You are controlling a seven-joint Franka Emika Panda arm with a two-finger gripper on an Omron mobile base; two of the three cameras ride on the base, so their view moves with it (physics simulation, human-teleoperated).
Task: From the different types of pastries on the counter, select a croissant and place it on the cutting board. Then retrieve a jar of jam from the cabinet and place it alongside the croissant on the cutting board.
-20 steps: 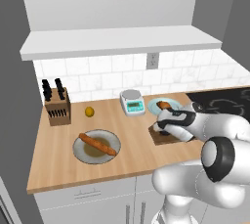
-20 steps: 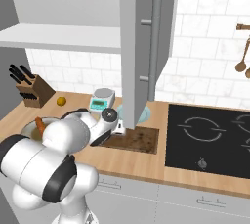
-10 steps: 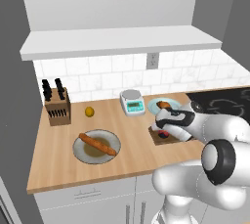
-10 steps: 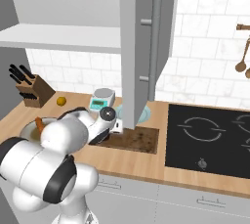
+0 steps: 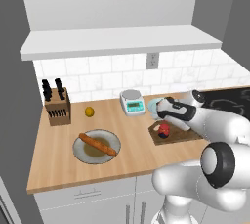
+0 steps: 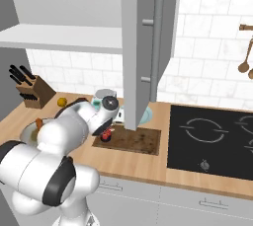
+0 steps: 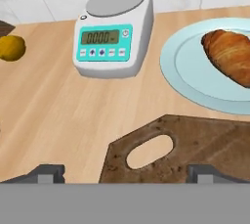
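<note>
The croissant (image 7: 230, 56) sits right there ahead of me, ridged, golden-brown with darker tips, lying on a smooth pale blue plate (image 7: 185, 78) and not on the cutting board (image 7: 195, 145). The board is a dark, speckled brown slab of wood with clipped corners and an oval handle cut-out, and that cut-out end lies just under my hand. On the board's near end stands the jar of jam (image 5: 164, 130), small, round and red with a dark base. My gripper (image 5: 161, 112) hovers above that jar; my fingertips (image 7: 48, 173) are two grey blocks set wide apart with nothing between them, so my jaws are open and empty.

The counter (image 5: 73, 169) is light tan wood with a fine grain, over white cabinet fronts. Behind the board sits a white kitchen scale (image 7: 114, 37) with a round grey pan and a turquoise display panel reading zeros. A small yellow lemon (image 5: 89, 111) rests to its left, then a wooden knife block (image 5: 57, 108) with black handles. Nearer the front edge, a long orange-brown baguette (image 5: 97, 144) lies across a round grey plate (image 5: 80, 148).

White tiles line the wall, with an outlet (image 5: 153, 60) in them, under a white shelf (image 5: 122, 42). In the right base view a grey cabinet door (image 6: 143, 47) with a long bar handle stands open, and a black hob (image 6: 212, 141) fills the counter's right end
</note>
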